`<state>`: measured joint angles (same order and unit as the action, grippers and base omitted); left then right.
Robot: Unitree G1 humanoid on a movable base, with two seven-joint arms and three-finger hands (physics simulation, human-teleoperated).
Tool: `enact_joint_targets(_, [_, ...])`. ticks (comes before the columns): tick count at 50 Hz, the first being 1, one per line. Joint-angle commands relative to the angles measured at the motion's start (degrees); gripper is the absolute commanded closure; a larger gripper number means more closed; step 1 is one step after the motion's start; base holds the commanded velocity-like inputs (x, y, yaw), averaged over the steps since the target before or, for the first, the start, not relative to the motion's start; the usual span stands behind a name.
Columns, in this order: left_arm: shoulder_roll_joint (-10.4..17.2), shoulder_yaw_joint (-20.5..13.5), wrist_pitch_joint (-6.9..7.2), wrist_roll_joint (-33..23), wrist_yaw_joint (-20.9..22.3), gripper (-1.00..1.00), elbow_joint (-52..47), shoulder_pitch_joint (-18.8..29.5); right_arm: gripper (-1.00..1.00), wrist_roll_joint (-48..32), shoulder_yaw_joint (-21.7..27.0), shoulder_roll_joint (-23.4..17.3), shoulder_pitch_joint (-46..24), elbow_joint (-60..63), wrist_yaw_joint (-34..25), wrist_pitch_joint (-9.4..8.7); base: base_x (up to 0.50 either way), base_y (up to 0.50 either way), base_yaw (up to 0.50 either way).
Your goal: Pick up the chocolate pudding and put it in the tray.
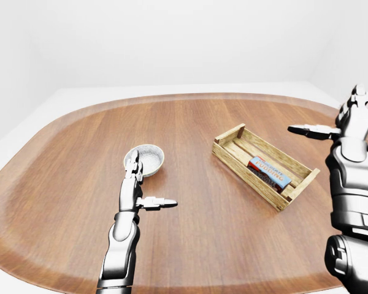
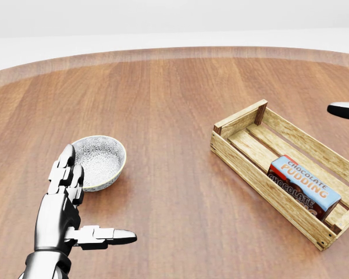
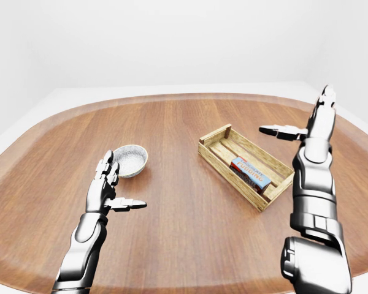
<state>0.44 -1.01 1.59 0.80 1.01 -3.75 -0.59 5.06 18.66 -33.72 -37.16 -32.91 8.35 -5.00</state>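
The right hand (image 3: 316, 119) is raised above the right end of the tray, fingers spread and holding nothing, with its thumb pointing toward the left of the right-eye view. It hangs clear of the tray (image 2: 242, 129), touching neither the wood nor the box. The left hand (image 2: 70, 200) is likewise spread and empty, hovering low over the surface (image 2: 174, 93) just below the bowl (image 2: 99, 160) in the head view, its thumb stretched out to the right.

The chocolate pudding (image 2: 303, 186) lies inside the slatted wooden tray, in the half nearer the bottom-right of the head view, tipped on its long side with the printed face up and resting against the near wall. The tray sits at an angle on the wooden surface, well apart from the small patterned bowl on the left.

Judging from how things lie, the placing step looks done: the box is within the tray walls and no hand grips it. What remains appears to be only the retreat. The next move calls for drawing the right arm up and away without brushing the tray's rim, which could shift it or jog the box.
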Motion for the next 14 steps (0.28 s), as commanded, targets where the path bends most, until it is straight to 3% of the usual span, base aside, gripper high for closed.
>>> enact_joint_targets(1, [-0.02, 0.14, -1.38, -0.38, 0.39, -1.00, 1.68, 0.01, -1.00, 2.30, 4.95, 1.04, 6.04, 36.23, -2.21, 0.00, 0.00, 0.00, 0.00])
enact_joint_targets(6, [-0.03, 0.21, -0.73, -0.37, 0.33, -1.00, 0.90, -0.12, -1.00, 4.79, 6.94, 1.16, 6.14, 50.76, -2.02, 0.00, 0.00, 0.00, 0.00])
enact_joint_targets(12, [0.03, 0.06, -1.51, -0.27, 0.37, -1.00, 1.91, 0.12, -1.00, 9.97, 9.74, -1.53, 3.68, 66.71, -0.81, 0.00, 0.00, 0.00, 0.00])
enact_joint_targets(14, [0.00, 0.16, -0.84, -0.30, 0.31, -1.00, 1.07, -0.04, -1.00, 12.64, 11.06, -2.25, 2.72, 70.08, -0.05, 0.00, 0.00, 0.00, 0.00])
